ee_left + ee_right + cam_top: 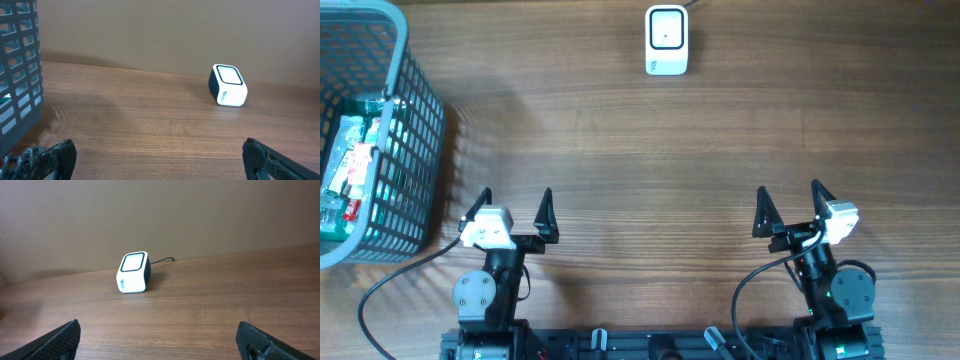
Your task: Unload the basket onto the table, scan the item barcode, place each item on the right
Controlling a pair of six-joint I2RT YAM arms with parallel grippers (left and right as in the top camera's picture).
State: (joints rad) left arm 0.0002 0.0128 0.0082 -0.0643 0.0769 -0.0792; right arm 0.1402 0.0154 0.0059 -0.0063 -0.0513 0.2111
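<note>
Your left gripper (516, 198) and right gripper (789, 191) both stand wide and empty; reaching for the packet (350, 165), you may catch a finger on the basket (420, 150) mesh.

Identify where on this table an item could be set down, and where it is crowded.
Free: the table middle, bordered by the scanner at the far edge, the left gripper and right gripper near. Also right of the scanner. Crowded: left edge, where the basket holds packets.
</note>
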